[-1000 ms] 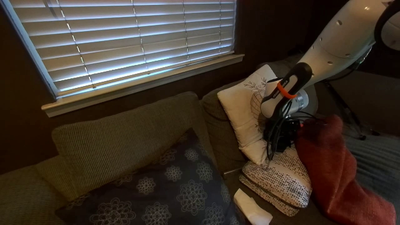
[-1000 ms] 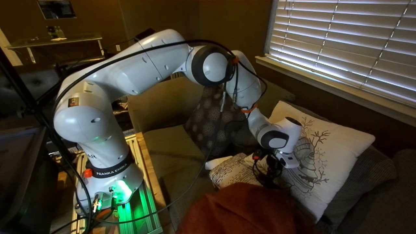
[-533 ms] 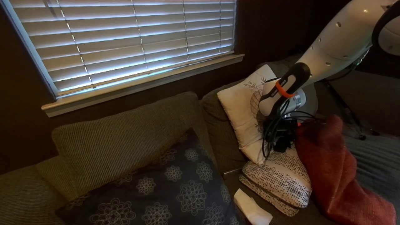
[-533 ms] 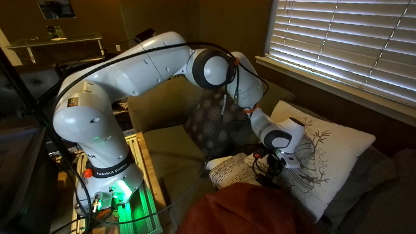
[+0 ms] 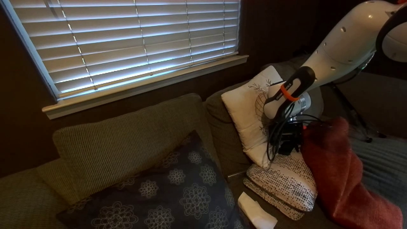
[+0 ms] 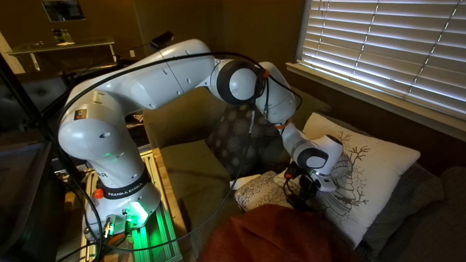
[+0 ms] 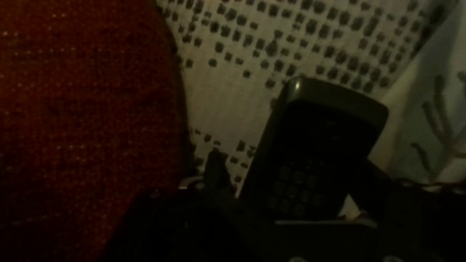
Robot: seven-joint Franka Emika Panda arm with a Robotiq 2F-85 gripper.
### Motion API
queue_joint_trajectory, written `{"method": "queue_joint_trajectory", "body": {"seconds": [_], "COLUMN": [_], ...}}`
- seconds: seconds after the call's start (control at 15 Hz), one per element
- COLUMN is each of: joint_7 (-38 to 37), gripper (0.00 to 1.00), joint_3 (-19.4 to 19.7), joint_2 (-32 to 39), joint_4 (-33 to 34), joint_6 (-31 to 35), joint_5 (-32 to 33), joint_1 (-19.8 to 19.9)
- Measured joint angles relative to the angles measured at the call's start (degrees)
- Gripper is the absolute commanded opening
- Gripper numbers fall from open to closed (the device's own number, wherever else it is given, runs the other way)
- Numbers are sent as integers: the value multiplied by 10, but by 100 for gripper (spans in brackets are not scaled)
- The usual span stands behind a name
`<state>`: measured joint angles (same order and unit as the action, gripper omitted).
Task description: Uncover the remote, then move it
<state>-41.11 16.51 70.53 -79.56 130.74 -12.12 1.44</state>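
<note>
Remote (image 7: 316, 145) lies uncovered between the wide-set fingers (image 7: 217, 173) of the pincer (image 7: 293, 167)

It rests on the dotted cushion (image 7: 233, 98), keypad in sight, with red cloth (image 7: 83, 109) on one side and a white printed cushion (image 7: 411, 125) on the other. The pincer seems to hold nothing: a strip of dotted fabric shows beside the finger nearer the red cloth, while the opposite finger sits at or just beside the remote's edge; contact there cannot be told.

The step looks like the grasp. It should go best with the pincer shifted toward the white printed cushion to even the gaps, turned to the remote's slant, then closed slowly so no fabric gets pinched.

Only the wrist view shows the remote; in both exterior views the pincer's bulk crowds that spot. Those add the white paper-like piece (image 5: 257, 212), which the wrist view lacks.
</note>
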Motion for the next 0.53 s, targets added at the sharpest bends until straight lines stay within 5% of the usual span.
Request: {"method": "queue_joint_trajectory", "body": {"seconds": [0.13, 0.53], "joint_7": [0, 0], "gripper": [42, 40], "joint_3": [-2, -8], "joint_2": [0, -2], "joint_4": [3, 2], "joint_6": [0, -1], "joint_5": [0, 0], "joint_1": [0, 5]}}
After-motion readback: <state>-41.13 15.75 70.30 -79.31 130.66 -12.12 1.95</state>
